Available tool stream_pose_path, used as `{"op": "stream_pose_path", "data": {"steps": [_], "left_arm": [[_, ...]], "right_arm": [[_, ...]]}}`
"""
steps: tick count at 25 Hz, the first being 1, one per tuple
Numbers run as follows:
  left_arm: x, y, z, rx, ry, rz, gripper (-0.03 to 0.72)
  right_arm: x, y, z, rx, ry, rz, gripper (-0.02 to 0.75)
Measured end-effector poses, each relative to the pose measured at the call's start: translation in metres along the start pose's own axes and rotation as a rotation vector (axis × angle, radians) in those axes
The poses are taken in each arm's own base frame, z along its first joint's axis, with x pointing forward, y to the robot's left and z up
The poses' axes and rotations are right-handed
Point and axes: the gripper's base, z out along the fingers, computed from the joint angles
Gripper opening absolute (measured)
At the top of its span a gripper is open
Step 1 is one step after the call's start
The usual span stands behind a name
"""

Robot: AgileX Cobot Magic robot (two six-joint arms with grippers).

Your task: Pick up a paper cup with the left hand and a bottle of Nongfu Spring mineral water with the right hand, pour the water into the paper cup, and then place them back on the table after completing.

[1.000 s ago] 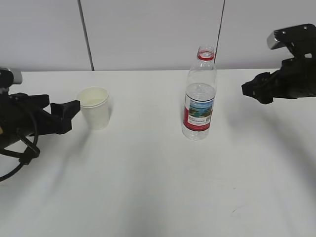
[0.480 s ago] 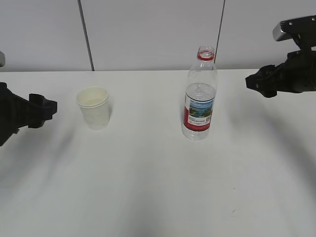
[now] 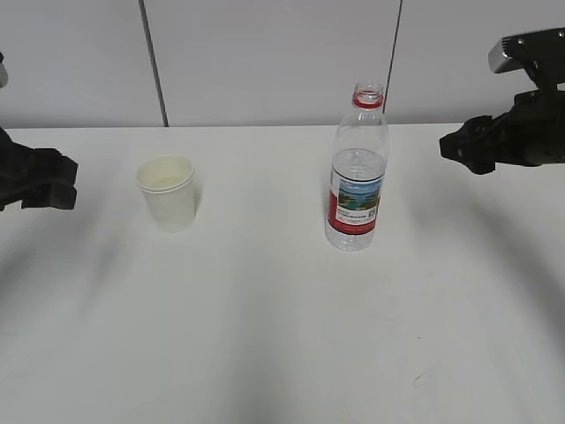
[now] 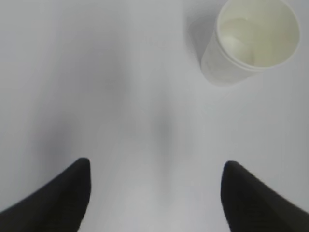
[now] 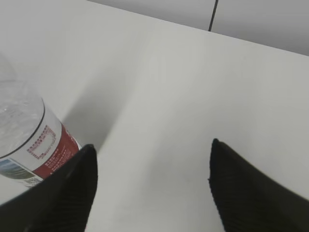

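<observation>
A cream paper cup (image 3: 168,192) stands upright on the white table (image 3: 265,336), left of centre; it also shows in the left wrist view (image 4: 252,39), at the top right. A clear water bottle (image 3: 357,181) with a red-and-picture label and no cap stands right of centre; water fills its lower part. Its edge shows in the right wrist view (image 5: 26,133). My left gripper (image 3: 53,181) is open and empty, well left of the cup. My right gripper (image 3: 459,152) is open and empty, raised to the right of the bottle.
A grey panelled wall (image 3: 265,53) with dark seams runs along the table's far edge. Nothing else stands on the table.
My left gripper has drawn back to the left, away from the cup it was beside. My right gripper has shifted slightly right and up. Cup and bottle have not moved.
</observation>
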Motion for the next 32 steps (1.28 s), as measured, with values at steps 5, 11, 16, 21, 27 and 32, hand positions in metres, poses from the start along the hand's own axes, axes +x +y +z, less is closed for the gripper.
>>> {"op": "stream_pose_path", "data": {"steps": [5, 11, 16, 21, 27, 32], "left_arm": [[-0.019, -0.002, -0.022, -0.024, 0.093, -0.026, 0.501], [-0.026, -0.002, -0.043, -0.063, 0.222, -0.029, 0.468], [-0.015, 0.001, -0.047, -0.097, 0.358, -0.013, 0.460], [-0.008, 0.003, -0.061, -0.109, 0.406, -0.010, 0.458], [-0.001, 0.007, -0.114, -0.072, 0.259, -0.020, 0.458], [0.036, 0.016, -0.155, -0.051, 0.161, -0.026, 0.457]], "right_arm": [[0.000, 0.000, 0.000, 0.000, 0.000, 0.001, 0.535], [0.000, 0.000, 0.000, 0.004, 0.001, 0.001, 0.535], [0.001, -0.001, 0.000, 0.010, 0.010, -0.032, 0.535], [0.000, -0.001, -0.001, 0.010, 0.009, 0.000, 0.535], [-0.004, -0.002, -0.007, 0.028, -0.008, 0.004, 0.535], [-0.004, -0.002, -0.007, 0.034, -0.008, 0.014, 0.535]]}}
